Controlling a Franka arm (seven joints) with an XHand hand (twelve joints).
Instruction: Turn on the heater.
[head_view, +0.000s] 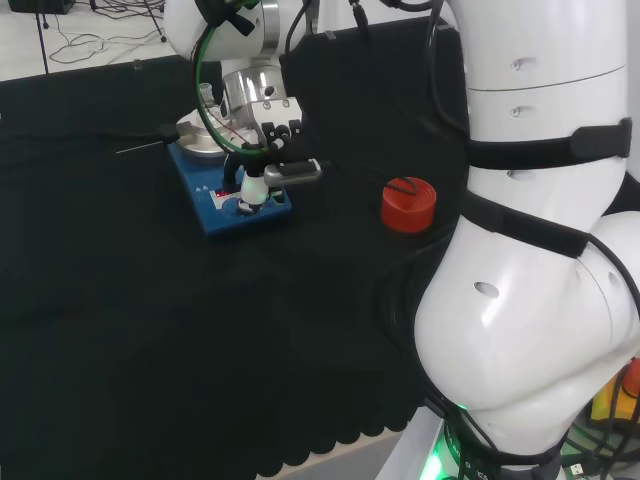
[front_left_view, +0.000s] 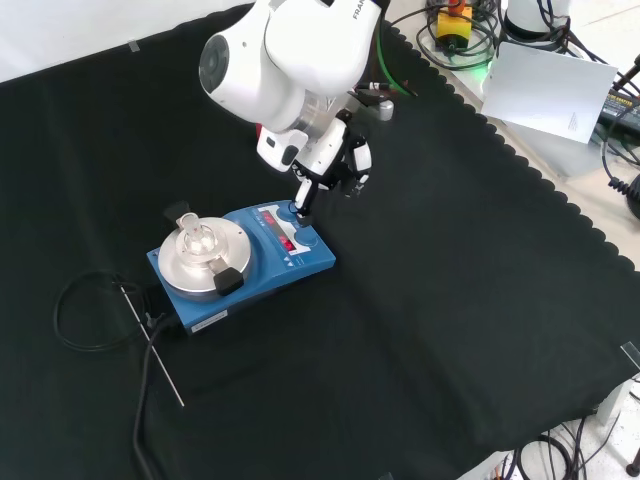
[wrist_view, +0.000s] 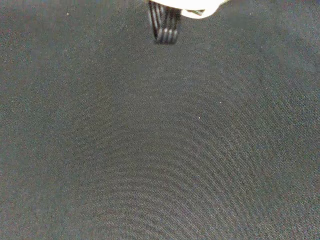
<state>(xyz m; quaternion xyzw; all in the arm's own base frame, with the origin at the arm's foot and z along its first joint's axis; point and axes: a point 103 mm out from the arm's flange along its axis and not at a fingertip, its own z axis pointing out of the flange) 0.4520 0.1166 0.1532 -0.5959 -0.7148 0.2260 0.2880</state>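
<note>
Heater (front_left_view: 240, 263), a blue hotplate carrying a small glass flask (front_left_view: 201, 241), sits on the black surface (front_left_view: 450, 300). At the heater's right end the hand (front_left_view: 325, 165) reaches down, one finger extended onto the control knob (front_left_view: 297, 210), apparently to switch it on, holding nothing.

Lighting: even, bright, overhead; soft shadows on matte black cloth (front_left_view: 450, 300); glare on glossy white arm links (head_view: 530, 300); wrist view blurred.
</note>
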